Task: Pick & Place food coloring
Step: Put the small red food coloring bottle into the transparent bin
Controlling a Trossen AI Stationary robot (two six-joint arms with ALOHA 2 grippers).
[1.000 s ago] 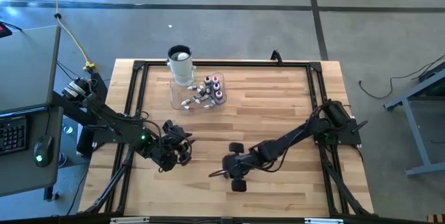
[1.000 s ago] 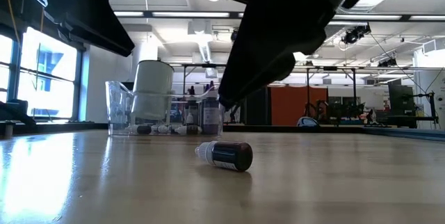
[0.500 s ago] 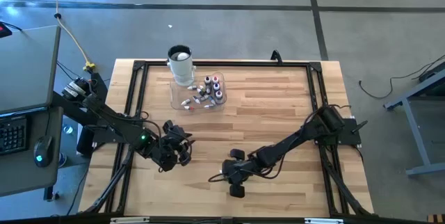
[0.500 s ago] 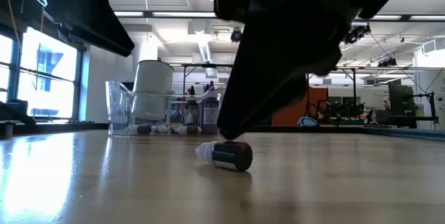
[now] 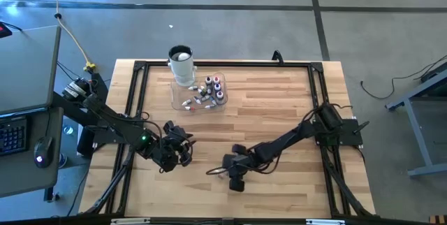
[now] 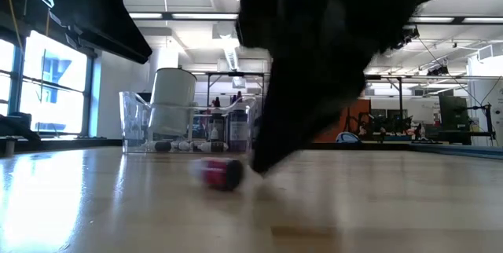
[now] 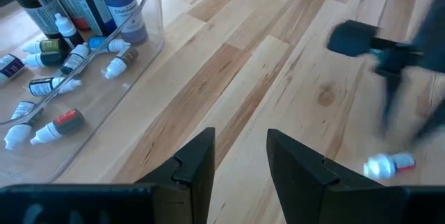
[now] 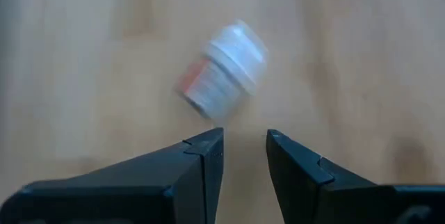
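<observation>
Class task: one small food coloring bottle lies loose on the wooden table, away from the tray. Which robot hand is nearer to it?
The right hand: the loose bottle lies just ahead of its fingertips. The left hand waits well off to the side.

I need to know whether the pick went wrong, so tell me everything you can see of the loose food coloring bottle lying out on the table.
The loose food coloring bottle is a tiny dropper bottle with a whitish cap end and a label showing red. It lies on its side on the bare wooden table, blurred as if rolling, apart from the clear tray. The right claw is just beside it, fingers slightly parted with nothing between them; no contact is visible.
</observation>
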